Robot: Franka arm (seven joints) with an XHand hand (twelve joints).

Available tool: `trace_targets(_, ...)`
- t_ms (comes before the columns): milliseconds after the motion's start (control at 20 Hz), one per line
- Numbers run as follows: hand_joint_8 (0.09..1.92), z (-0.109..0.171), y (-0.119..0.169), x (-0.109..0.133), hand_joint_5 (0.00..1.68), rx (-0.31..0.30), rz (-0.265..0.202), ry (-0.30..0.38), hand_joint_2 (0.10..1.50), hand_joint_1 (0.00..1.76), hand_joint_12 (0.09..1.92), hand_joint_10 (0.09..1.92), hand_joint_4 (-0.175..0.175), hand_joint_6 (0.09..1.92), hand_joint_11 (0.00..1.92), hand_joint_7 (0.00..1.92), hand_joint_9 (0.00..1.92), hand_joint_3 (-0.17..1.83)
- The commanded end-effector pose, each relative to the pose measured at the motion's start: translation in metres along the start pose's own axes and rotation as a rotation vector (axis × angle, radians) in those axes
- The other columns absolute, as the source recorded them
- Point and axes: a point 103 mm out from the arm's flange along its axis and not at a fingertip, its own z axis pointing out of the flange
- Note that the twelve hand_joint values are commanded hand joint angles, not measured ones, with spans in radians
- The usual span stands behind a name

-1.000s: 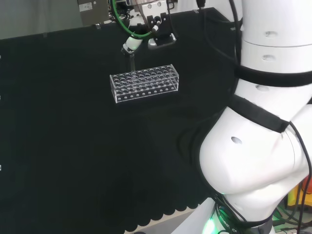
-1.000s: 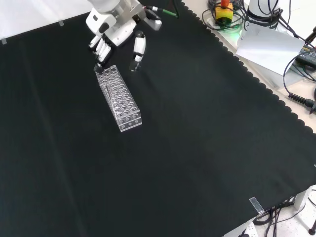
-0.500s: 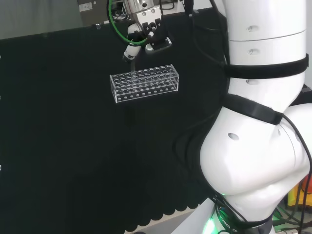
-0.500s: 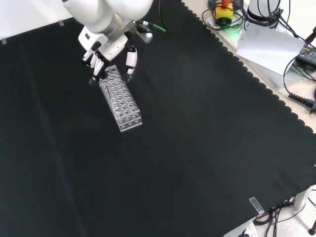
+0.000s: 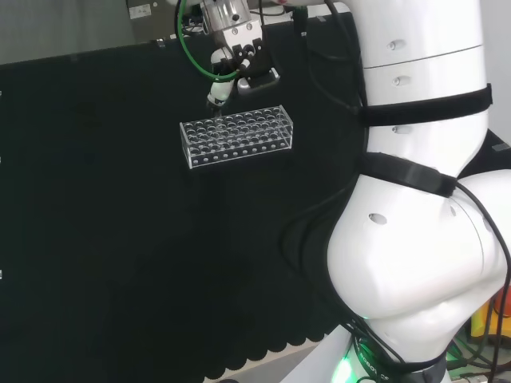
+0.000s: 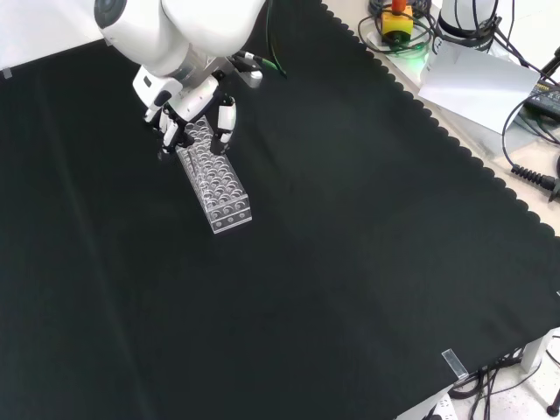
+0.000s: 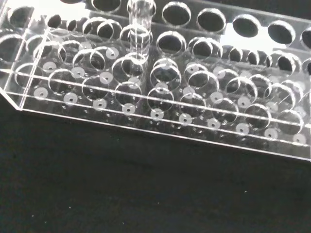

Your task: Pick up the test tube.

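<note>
Over the far end of the clear rack (image 6: 214, 180), the hand (image 6: 188, 111) has dropped lower than a second ago, fingers spread and holding nothing. One test tube (image 7: 139, 29) stands in the rack, so the grasp looks imminent.

Black-clothed bench (image 6: 350, 262) with one clear tube rack (image 6: 214, 179) on it.

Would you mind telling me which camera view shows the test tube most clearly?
The wrist view: the test tube stands upright in a hole of the clear rack. In the head and front views the rack is small under the hand, and I cannot pick out the tube.
</note>
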Motion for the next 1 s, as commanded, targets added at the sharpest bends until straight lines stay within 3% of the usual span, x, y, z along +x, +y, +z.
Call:
trace_targets(50,0.77,0.009,0.008,0.003,0.51,0.017,0.012,0.034,0.87,0.72,1.52,0.75,-0.135,0.20,0.19,0.89,0.68,0.40)
trace_targets(400,0.74,0.013,0.016,0.006,0.48,-0.011,0.036,0.103,0.82,0.79,1.49,0.71,-0.142,0.62,0.28,0.98,0.76,0.49)
trace_targets(1000,0.74,0.027,0.025,0.007,0.59,0.010,0.090,0.272,0.79,0.85,1.45,0.70,-0.163,0.75,0.38,1.08,0.86,0.52)
